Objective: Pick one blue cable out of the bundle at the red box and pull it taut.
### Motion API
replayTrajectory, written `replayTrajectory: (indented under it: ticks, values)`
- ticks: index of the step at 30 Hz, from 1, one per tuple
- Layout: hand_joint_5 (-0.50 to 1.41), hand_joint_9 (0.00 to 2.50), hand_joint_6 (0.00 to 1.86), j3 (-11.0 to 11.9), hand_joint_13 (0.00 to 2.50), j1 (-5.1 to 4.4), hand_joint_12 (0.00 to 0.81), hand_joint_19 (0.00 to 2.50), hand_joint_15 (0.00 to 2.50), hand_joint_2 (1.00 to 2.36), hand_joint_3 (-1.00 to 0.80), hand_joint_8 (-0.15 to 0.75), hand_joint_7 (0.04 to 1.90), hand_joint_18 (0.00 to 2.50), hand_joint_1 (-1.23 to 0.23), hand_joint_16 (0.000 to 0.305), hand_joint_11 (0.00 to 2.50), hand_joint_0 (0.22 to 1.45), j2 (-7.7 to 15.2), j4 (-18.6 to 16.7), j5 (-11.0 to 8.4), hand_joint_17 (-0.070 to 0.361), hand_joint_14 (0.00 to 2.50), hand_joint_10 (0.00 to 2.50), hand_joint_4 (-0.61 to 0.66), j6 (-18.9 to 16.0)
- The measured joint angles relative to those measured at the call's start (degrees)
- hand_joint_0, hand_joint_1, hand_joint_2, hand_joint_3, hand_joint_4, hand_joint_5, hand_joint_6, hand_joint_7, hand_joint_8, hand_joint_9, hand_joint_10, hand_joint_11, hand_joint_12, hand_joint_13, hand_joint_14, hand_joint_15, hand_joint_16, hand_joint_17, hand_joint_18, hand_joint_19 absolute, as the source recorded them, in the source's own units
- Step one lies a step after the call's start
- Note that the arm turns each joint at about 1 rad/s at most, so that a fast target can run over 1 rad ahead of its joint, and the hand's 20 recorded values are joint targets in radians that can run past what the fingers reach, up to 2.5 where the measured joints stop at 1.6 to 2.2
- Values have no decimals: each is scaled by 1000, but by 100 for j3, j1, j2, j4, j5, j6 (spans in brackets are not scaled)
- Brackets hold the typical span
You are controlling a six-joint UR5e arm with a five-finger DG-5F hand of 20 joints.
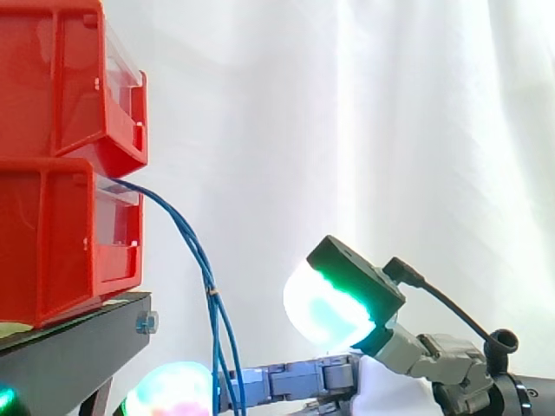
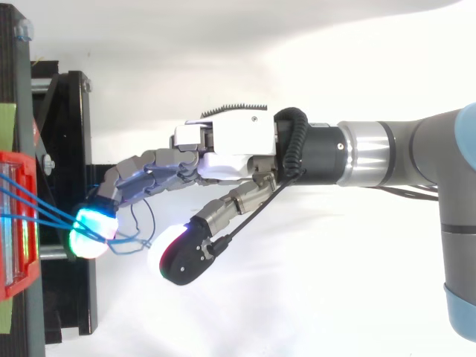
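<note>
The thin blue cables are coming out of the front of the lower red plastic box and, in the side view, are hanging down in a loose curve just beside the edge of the black stand. A second red plastic box is sitting on top of the lower one, and a white curtain is hanging behind.

In the top view the robot hand is reaching from the right toward the boxes. Its fingers are stretching out almost straight, and their glowing cyan-green fingertips are touching the cables close to the box. Small loops of cable are lying just behind the fingertips. The thumb is pointing away from the fingers with a wide gap, so the hand is spread and is not closing round any single cable.
</note>
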State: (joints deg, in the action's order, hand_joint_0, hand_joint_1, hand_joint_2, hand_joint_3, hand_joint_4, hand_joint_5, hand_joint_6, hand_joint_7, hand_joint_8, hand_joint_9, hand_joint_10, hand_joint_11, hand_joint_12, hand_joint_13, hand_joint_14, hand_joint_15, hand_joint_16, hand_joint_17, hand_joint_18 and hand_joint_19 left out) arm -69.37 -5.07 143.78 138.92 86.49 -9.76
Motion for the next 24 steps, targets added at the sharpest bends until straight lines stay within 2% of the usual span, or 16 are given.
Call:
replayTrajectory:
  ticks: [13, 24]
  values:
    - [-127, 505, 502, 109, 266, -12, 348, 75, 70, 1001, -481, 312, 1068, 170, -790, 57, 120, 586, 3, 20, 29, 128, 0, 3, 327, 4]
    - [-127, 511, 502, 279, 272, 8, 348, 92, 79, 1000, -493, 312, 1065, 184, -784, 57, 135, 582, 1, 123, 94, 128, 2, 3, 326, 59]
